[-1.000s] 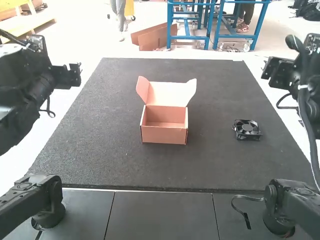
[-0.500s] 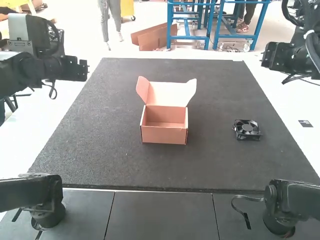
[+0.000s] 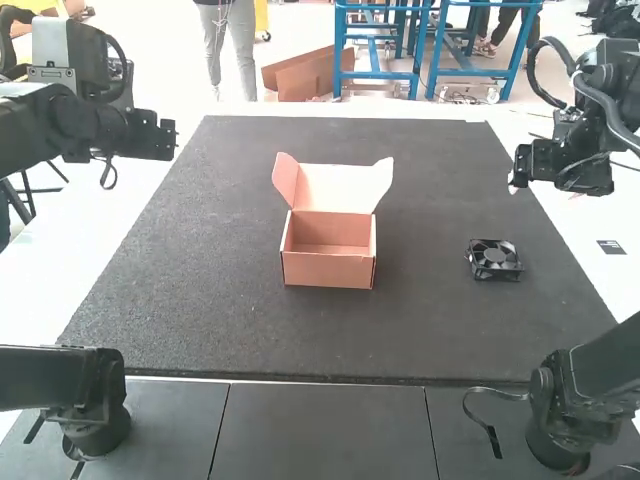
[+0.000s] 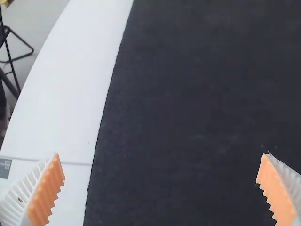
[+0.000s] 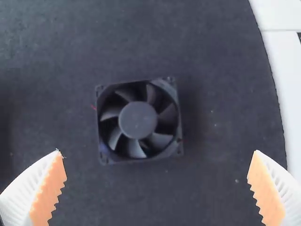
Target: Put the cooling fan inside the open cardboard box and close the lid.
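Observation:
A small brown cardboard box (image 3: 328,262) stands open at the middle of the black mat, its lid (image 3: 338,186) folded up at the back. The black square cooling fan (image 3: 494,259) lies flat on the mat to the right of the box. In the right wrist view the fan (image 5: 138,120) lies straight below my right gripper (image 5: 155,188), which is open and well above it. My left gripper (image 4: 160,188) is open over the mat's left edge, holding nothing. In the high view the left arm (image 3: 90,125) hovers at the far left and the right arm (image 3: 565,160) at the far right.
The black mat (image 3: 200,290) covers most of the white table (image 3: 70,240). A small black label (image 3: 610,246) lies on the table right of the mat. Both arm bases (image 3: 85,400) stand at the near edge.
Both arms have moved down and slightly inward. The right arm has come down and inward over the mat's right edge, above the fan. Box and fan have not moved.

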### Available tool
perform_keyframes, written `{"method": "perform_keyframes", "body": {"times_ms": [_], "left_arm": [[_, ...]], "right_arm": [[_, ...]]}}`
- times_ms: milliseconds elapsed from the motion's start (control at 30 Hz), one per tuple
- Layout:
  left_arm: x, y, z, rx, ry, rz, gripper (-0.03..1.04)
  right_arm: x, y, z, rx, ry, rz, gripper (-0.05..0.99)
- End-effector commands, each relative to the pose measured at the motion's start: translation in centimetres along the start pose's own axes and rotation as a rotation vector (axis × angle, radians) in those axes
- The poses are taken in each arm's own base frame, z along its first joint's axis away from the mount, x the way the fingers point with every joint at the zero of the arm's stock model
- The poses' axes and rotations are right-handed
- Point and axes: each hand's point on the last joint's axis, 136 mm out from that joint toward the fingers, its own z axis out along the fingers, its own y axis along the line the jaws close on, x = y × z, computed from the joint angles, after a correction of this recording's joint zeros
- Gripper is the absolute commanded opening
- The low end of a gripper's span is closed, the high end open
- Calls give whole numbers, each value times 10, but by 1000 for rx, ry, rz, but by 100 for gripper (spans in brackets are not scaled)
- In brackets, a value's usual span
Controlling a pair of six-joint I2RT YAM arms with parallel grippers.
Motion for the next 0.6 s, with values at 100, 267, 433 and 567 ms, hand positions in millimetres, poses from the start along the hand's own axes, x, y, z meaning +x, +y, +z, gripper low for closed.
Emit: {"method": "perform_keyframes", "body": {"times_ms": [100, 267, 433, 567], "left_arm": [[-6, 2, -1, -8, 2, -4, 97], [-3, -2, 0, 4, 14, 3, 97], [1, -6, 4, 11, 31, 8, 97], [3, -7, 5, 14, 38, 6, 97]], "right_arm": [[12, -39, 24, 56, 97, -20, 89], [28, -53, 50, 60, 193, -6, 89], [36, -53, 74, 47, 248, -6, 89], [38, -52, 88, 41, 270, -2, 89]]}}
